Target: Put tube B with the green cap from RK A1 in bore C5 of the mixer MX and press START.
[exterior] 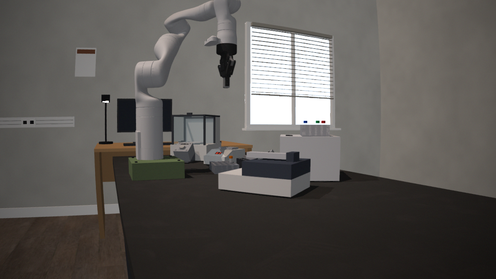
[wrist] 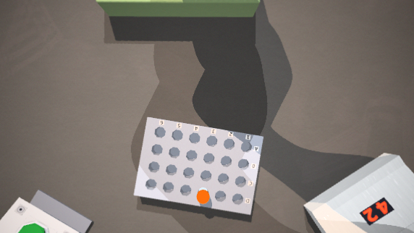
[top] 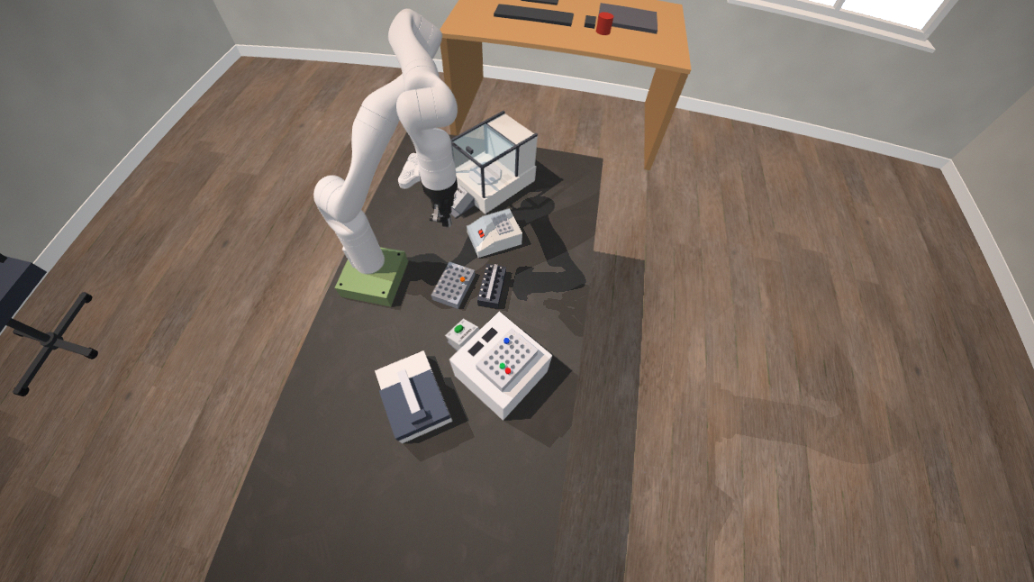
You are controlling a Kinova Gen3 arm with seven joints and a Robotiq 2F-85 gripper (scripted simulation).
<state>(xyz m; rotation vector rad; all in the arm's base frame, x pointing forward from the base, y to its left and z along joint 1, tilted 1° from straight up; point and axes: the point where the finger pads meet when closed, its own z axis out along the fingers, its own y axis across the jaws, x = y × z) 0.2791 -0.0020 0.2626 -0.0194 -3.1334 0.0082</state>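
Waiting clear, green cap in mixer

Apparently upright, green-capped tube B (top: 502, 366) (exterior: 317, 122) sits in the mixer (top: 476, 383) (exterior: 308, 156), just beside a red-capped tube (top: 508, 371) (exterior: 323, 122); C5 looks likely. Rack (top: 440, 298) (exterior: 225, 169) (wrist: 145, 159) lies between it and the gripper (top: 439, 218) (exterior: 226, 86), whose bare jaws are pressed together, high and well apart, balance-side. Lamps unreadable; any START press means crossing mixerward.
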